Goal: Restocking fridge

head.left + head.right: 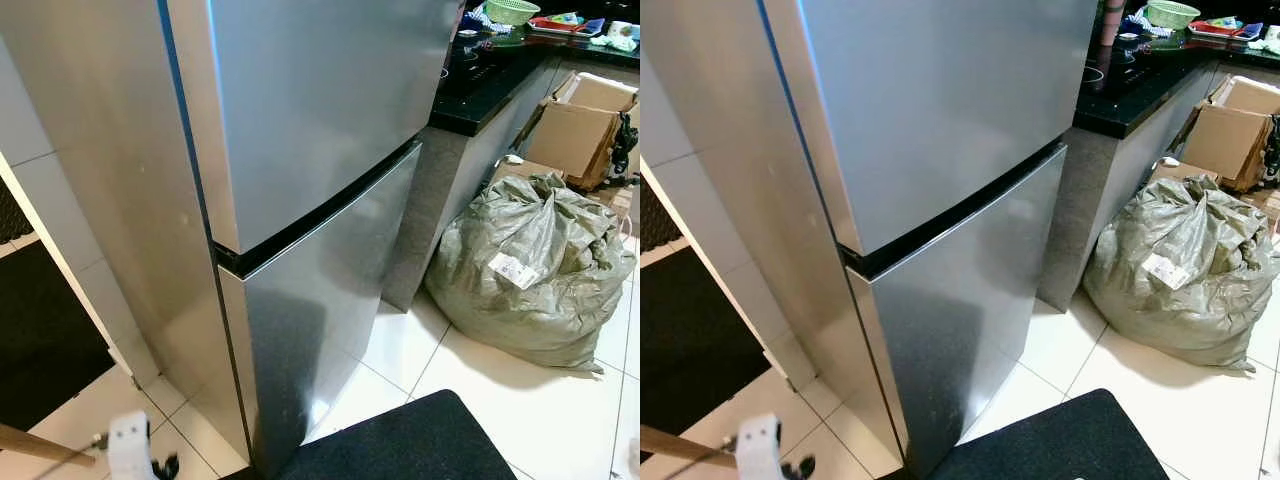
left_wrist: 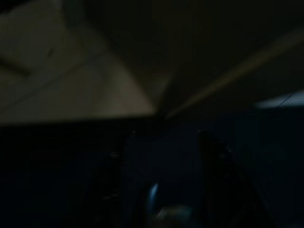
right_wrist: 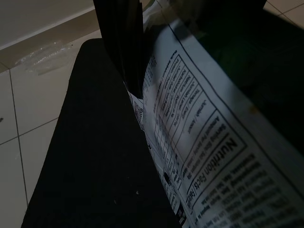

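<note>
Floor: white tiles [image 1: 560, 410] are laid across the kitchen, and a black mat [image 1: 420, 445] lies at the foot of the fridge.
Fridge, head views: a silver two-door fridge [image 1: 310, 150] is seen standing with both doors shut, a dark seam dividing the upper door from the lower one.
Counter: a black worktop [image 1: 490, 85] is set just beside the fridge, with a green basket [image 1: 510, 10] and other small items on its far end.
Sack: a full grey-green sack [image 1: 530, 265] with a white label is slumped on the tiles near the counter base.
Boxes: open cardboard boxes [image 1: 580, 125] are stacked behind the sack.
Doorway: a second dark mat [image 1: 40, 340] is seen past the white wall edge on the robot's left.
Low corner: a white part with a black end [image 1: 130, 450] is seen near the fridge's bottom corner; it is the robot's left gripper.
Left wrist view: the frame is very dark; the left gripper [image 2: 166, 180] is made out only as dim black fingers, and whether they are parted or closed cannot be told.
Right wrist view: the right gripper [image 3: 142, 90] is closed on a packet [image 3: 204, 156] printed with a Nutrition Facts panel, one black finger [image 3: 121, 42] being pressed against its printed face.
Packet position: it is held above the black mat and tiles, outside the closed fridge.
</note>
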You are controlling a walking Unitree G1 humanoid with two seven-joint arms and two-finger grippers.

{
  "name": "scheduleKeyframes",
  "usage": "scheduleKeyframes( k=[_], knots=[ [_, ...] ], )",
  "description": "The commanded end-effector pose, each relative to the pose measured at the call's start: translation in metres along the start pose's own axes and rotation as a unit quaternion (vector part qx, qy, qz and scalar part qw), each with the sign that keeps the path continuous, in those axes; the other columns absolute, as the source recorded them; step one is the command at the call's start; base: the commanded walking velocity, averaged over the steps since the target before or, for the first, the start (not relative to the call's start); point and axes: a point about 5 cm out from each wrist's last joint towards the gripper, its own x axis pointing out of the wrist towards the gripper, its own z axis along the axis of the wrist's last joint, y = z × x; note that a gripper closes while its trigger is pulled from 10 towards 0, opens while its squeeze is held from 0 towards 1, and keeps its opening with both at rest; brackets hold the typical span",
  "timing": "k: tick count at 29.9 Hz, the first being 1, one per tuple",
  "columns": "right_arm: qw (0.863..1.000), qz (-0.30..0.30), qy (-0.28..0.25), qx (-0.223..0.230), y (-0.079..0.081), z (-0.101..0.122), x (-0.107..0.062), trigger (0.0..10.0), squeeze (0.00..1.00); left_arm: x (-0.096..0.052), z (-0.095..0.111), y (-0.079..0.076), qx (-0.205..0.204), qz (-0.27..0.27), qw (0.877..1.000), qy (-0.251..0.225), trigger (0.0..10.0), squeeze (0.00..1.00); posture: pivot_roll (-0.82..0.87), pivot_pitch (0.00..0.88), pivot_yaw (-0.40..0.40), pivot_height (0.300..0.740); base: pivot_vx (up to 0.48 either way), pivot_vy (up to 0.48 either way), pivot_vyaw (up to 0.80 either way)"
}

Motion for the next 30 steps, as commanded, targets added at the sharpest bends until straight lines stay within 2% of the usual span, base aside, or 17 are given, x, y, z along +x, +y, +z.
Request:
scheduleKeyframes(
  k=[1,4,7,10,11,13,16,17,18,19,21,22,23,24,25,30],
  knots=[
    [1.000,0.000,-0.004,0.004,0.000,0.002,0.000,10.0,0.00,-0.002,0.009,0.007,-0.005,-0.012,1.000,-0.018,10.0,1.00,-0.03,0.007,-0.014,0.740,0.000,0.000,0.00],
    [1.000,0.000,-0.004,0.004,0.001,0.001,0.000,10.0,0.00,-0.001,0.020,0.008,0.000,-0.036,0.999,-0.037,10.0,1.00,-0.02,0.008,-0.009,0.740,0.000,0.000,0.00],
    [1.000,0.001,-0.003,0.004,0.001,0.001,0.000,10.0,0.00,0.000,0.045,0.005,0.013,-0.123,0.990,-0.074,10.0,1.00,-0.02,0.009,-0.008,0.740,0.000,0.000,0.00],
    [1.000,0.001,-0.002,0.005,0.001,0.000,0.000,10.0,0.00,0.000,0.055,-0.002,0.030,-0.189,0.978,-0.084,10.0,1.00,-0.02,0.009,-0.008,0.740,0.000,0.000,0.00],
    [1.000,0.001,-0.002,0.005,0.001,0.000,0.000,10.0,0.00,0.000,0.055,-0.002,0.030,-0.189,0.978,-0.084,10.0,1.00,-0.02,0.009,-0.008,0.740,0.000,0.000,0.00],
    [1.000,0.000,-0.002,0.004,0.000,0.000,0.000,10.0,0.00,-0.001,0.060,-0.010,0.046,-0.248,0.964,-0.081,10.0,1.00,-0.02,0.009,-0.009,0.740,0.000,0.000,0.00],
    [1.000,0.000,-0.001,0.004,0.000,0.000,0.000,10.0,0.00,-0.003,0.066,-0.028,0.084,-0.353,0.929,-0.067,10.0,1.00,-0.02,0.008,-0.009,0.740,0.000,0.000,0.00],
    [1.000,0.000,-0.001,0.004,0.000,0.000,0.000,10.0,0.00,-0.003,0.066,-0.028,0.084,-0.353,0.929,-0.067,10.0,1.00,-0.02,0.008,-0.009,0.740,0.000,0.000,0.00],
    [1.000,-0.001,-0.001,0.004,0.000,0.000,0.000,10.0,0.00,-0.003,0.068,-0.034,0.095,-0.374,0.920,-0.064,10.0,1.00,-0.02,0.008,-0.009,0.740,0.000,0.000,0.00],
    [1.000,-0.001,-0.001,0.004,0.000,0.000,0.000,10.0,0.00,-0.003,0.068,-0.034,0.095,-0.374,0.920,-0.064,10.0,1.00,-0.02,0.008,-0.009,0.740,0.000,0.000,0.00],
    [1.000,-0.001,-0.001,0.005,-0.001,0.000,0.000,10.0,0.00,-0.003,0.072,-0.043,0.106,-0.403,0.907,-0.060,10.0,1.00,-0.02,0.008,-0.009,0.740,0.000,0.000,0.00],
    [1.000,-0.001,-0.001,0.005,-0.001,0.000,0.000,10.0,0.00,-0.003,0.072,-0.043,0.106,-0.403,0.907,-0.060,10.0,1.00,-0.02,0.008,-0.009,0.740,0.000,0.000,0.00],
    [1.000,-0.001,-0.001,0.004,-0.001,0.000,0.000,10.0,0.00,-0.003,0.074,-0.049,0.112,-0.418,0.899,-0.058,10.0,0.61,-0.02,0.005,-0.009,0.740,0.000,0.000,0.00],
    [1.000,-0.001,-0.001,0.004,-0.001,0.000,0.000,10.0,0.00,-0.003,0.074,-0.049,0.112,-0.418,0.899,-0.058,10.0,0.61,-0.02,0.005,-0.009,0.740,0.000,0.000,0.00],
    [1.000,-0.001,-0.001,0.004,-0.001,0.000,0.000,10.0,0.00,-0.002,0.079,-0.060,0.131,-0.437,0.887,-0.069,10.0,0.00,-0.02,0.005,-0.009,0.740,0.000,0.000,0.00],
    [1.000,-0.002,-0.001,0.004,-0.002,-0.001,0.000,10.0,0.00,0.000,0.085,-0.071,0.151,-0.441,0.880,-0.087,10.0,0.00,-0.02,0.005,-0.009,0.740,0.000,0.000,0.00]
  ],
)
